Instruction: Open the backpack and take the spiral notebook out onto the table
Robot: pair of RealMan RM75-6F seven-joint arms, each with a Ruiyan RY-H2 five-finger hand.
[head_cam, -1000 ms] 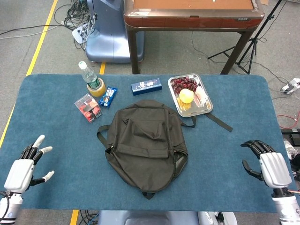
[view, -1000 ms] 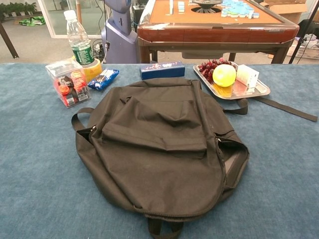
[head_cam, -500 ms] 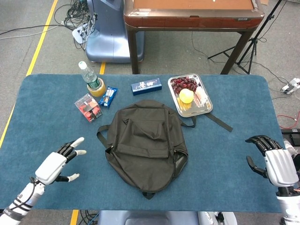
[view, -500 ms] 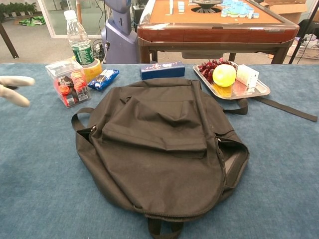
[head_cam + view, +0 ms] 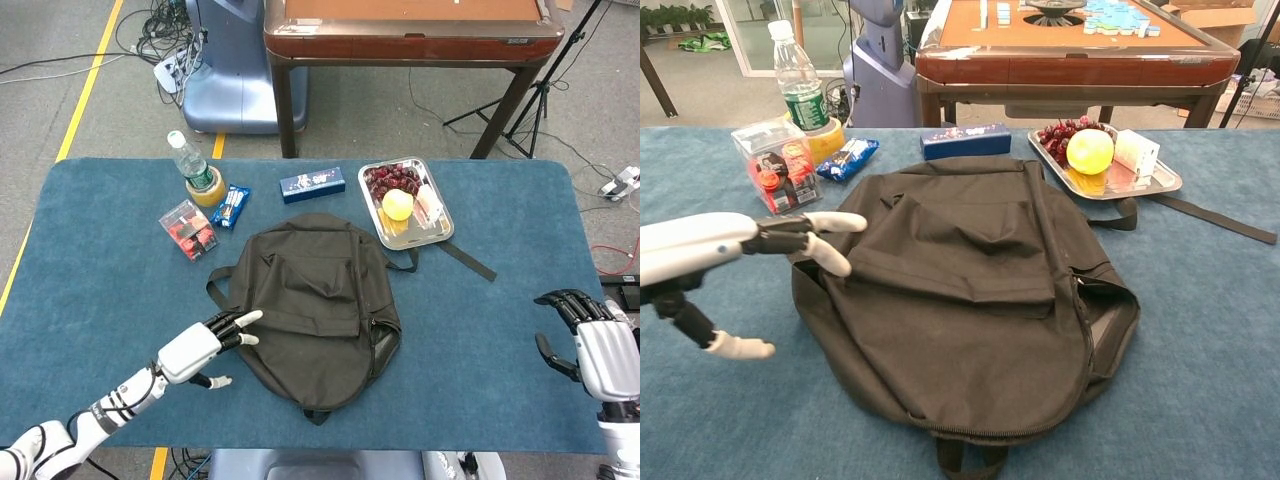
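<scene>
A dark olive backpack (image 5: 310,305) (image 5: 970,290) lies flat in the middle of the blue table, open at its sides, with straps trailing toward the tray. No spiral notebook shows in either view. My left hand (image 5: 200,345) (image 5: 730,255) hovers at the backpack's left edge, fingers spread and pointing at the bag, holding nothing. My right hand (image 5: 590,345) stays near the table's right edge, far from the bag, fingers loosely curved and apart, empty. The chest view does not show it.
Behind the bag stand a water bottle (image 5: 190,165) on a tape roll, a clear snack box (image 5: 187,228), a blue wrapper (image 5: 232,206), a blue box (image 5: 312,184) and a metal tray (image 5: 436,236) with fruit. A wooden table (image 5: 410,30) stands beyond.
My left hand has swept from the table's front left corner rightward to the backpack's left edge. My right hand has drifted slightly right and up.
</scene>
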